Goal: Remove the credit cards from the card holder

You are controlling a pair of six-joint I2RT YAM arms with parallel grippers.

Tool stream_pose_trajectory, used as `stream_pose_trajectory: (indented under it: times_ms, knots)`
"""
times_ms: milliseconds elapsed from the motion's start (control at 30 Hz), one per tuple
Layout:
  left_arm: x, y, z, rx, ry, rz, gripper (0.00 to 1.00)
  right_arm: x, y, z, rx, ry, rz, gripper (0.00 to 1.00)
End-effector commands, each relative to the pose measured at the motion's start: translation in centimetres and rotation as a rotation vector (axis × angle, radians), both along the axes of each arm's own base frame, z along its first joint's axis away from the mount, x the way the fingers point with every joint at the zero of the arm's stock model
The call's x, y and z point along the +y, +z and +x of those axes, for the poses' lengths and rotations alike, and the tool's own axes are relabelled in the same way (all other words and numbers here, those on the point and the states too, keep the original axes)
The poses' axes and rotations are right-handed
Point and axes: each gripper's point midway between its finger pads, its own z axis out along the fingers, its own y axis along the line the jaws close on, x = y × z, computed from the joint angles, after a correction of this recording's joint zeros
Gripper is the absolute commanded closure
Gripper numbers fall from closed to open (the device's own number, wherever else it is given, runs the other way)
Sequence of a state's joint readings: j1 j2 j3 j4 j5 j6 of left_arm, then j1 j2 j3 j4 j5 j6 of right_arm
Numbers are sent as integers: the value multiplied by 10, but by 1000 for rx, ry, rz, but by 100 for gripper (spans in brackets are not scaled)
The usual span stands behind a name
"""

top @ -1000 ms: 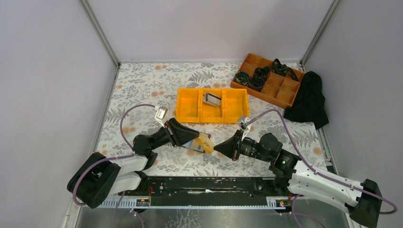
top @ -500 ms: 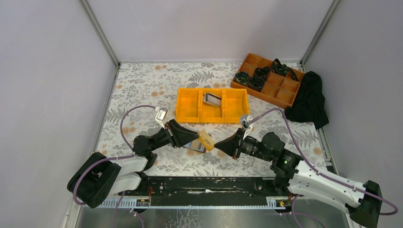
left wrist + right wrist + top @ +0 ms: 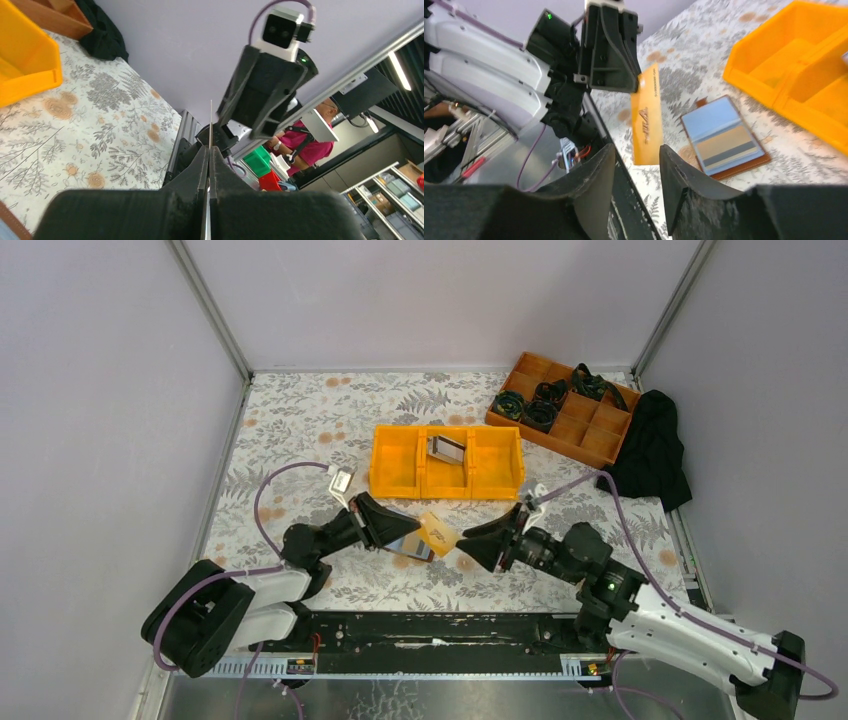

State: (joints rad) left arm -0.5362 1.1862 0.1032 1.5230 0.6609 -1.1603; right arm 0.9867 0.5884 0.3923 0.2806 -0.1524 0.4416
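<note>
Pinching a tan card, the left hand faces the right hand, whose fingers stand apart.

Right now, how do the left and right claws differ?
The left claw is shut on a yellow card; the right claw is open and grips nothing. The left claw hangs over the open card holder; the right claw is off to its side. Both are black and point at each other well above the table.
</note>
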Motion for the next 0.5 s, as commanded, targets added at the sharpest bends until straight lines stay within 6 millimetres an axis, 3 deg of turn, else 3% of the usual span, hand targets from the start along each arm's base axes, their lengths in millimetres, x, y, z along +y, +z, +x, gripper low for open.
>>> stream_pose_trajectory:
  times_ms: [0, 200, 467]
  knots:
    - [-1, -6, 28, 51, 116, 18, 100, -32, 36, 21, -106, -195, 100, 55]
    - [2, -12, 84, 113, 321, 72, 100, -83, 32, 35, -121, -423, 174, 59]
    - [11, -40, 177, 225, 679, 272, 100, -87, -3, 42, -48, -474, 98, 60]
